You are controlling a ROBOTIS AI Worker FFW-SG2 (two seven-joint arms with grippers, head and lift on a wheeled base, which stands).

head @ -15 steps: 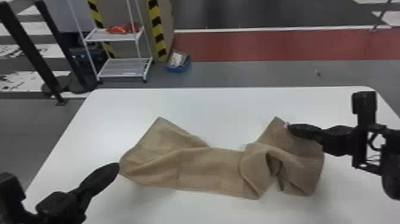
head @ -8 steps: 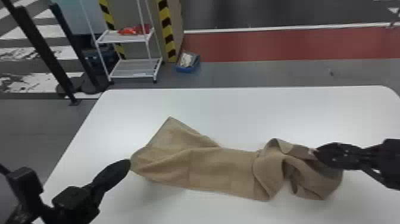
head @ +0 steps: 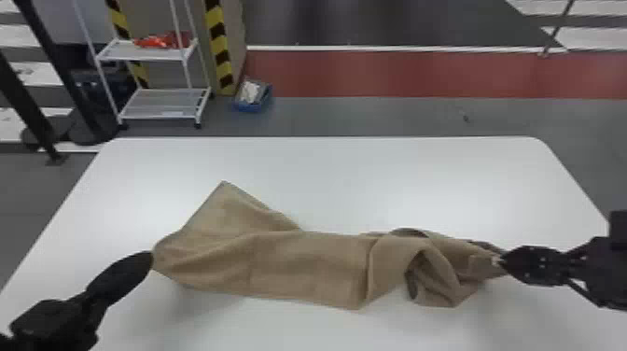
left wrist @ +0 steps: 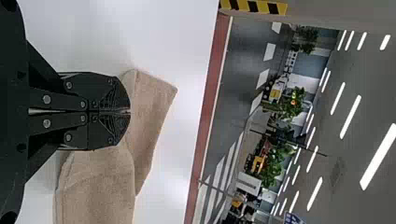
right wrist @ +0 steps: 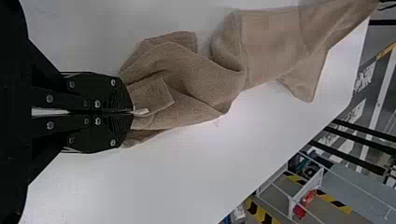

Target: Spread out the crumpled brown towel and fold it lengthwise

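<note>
White shelf rack (head: 161,105) beyond the table (head: 364,177), red floor strip (head: 396,74)

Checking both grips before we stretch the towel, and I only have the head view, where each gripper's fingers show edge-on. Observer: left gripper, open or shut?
Observer: Shut. The left wrist view shows the left gripper face-on, its two fingers meeting along the seam, with the brown towel right at the tips.

Operator: And the right one?

Observer: Also shut. In the right wrist view the right gripper has its fingers together on the towel, and a small white tag sticks out at the tips.
</note>
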